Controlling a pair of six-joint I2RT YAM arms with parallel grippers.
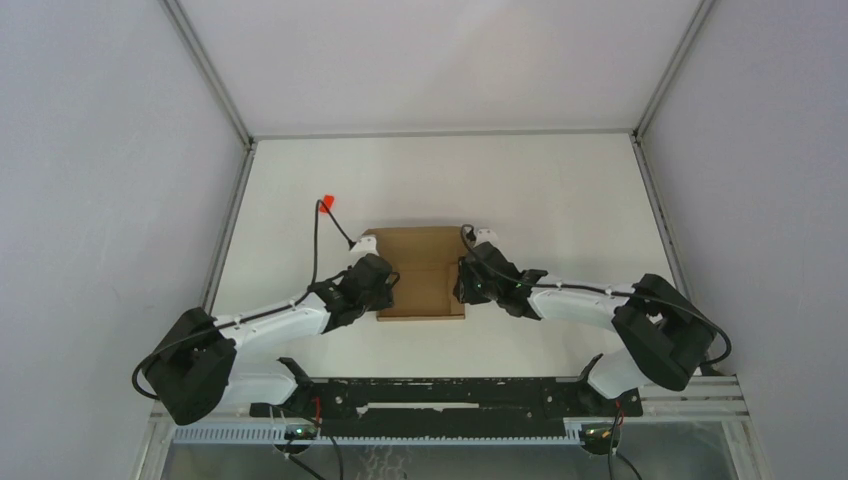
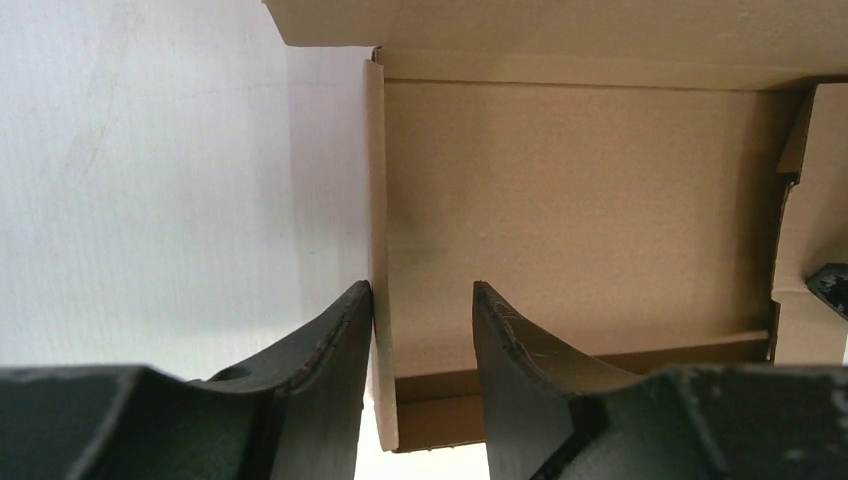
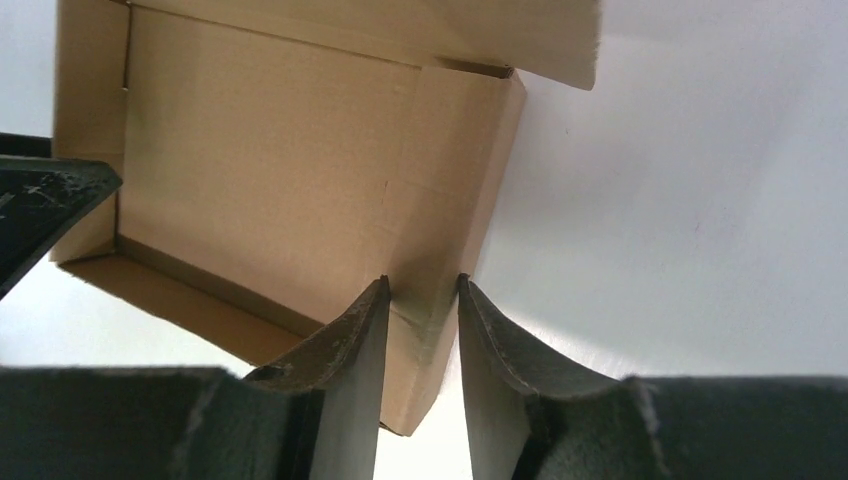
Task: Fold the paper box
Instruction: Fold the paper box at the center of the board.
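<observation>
Left gripper [image 2: 422, 292] straddles the left side wall of the paper box [image 1: 424, 272] with its jaws apart: the outer finger touches the wall and the inner one stands clear. Right gripper [image 3: 422, 282] brackets the right side wall closely — whether it pinches, I cannot tell. The box is plain brown cardboard, a shallow open tray with raised walls, lying on the white table [image 1: 560, 190] between both arms.

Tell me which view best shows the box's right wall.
Right wrist: the wall runs close-up between the right gripper's fingers. Top view shows it tiny, partly under the arm; left wrist, only a sliver.
</observation>
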